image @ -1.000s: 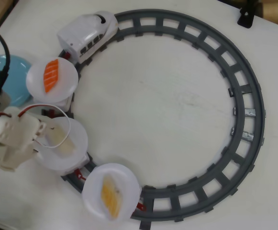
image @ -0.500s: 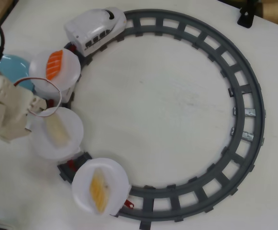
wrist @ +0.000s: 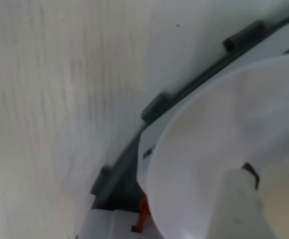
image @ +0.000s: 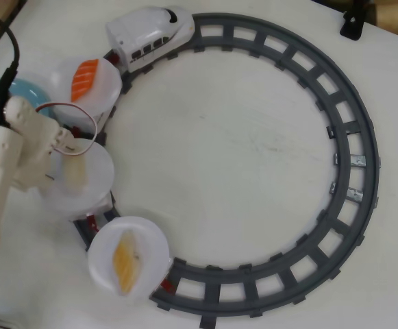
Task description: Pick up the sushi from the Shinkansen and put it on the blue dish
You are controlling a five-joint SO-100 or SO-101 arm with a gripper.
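The white Shinkansen (image: 151,35) stands on the grey track (image: 349,130) at the top and tows three cars with round white plates. The sushi with the yellow-orange topping (image: 125,262) lies on the last plate (image: 154,247) at the bottom left. My white gripper (image: 63,152) hangs over the left side of the middle plate (image: 99,171), next to a pale cream piece (image: 75,173). The jaws' state does not show. The blue dish (image: 20,89) sits at the far left, partly hidden by my arm. The blurred wrist view shows one fingertip (wrist: 239,209) over a white plate (wrist: 209,139).
A bright orange salmon piece (image: 84,77) lies on the first plate (image: 106,92) behind the train. The track forms a wide ring around bare white table (image: 240,151). A black stand (image: 353,24) is at the top right. A black cable (image: 10,55) runs along my arm.
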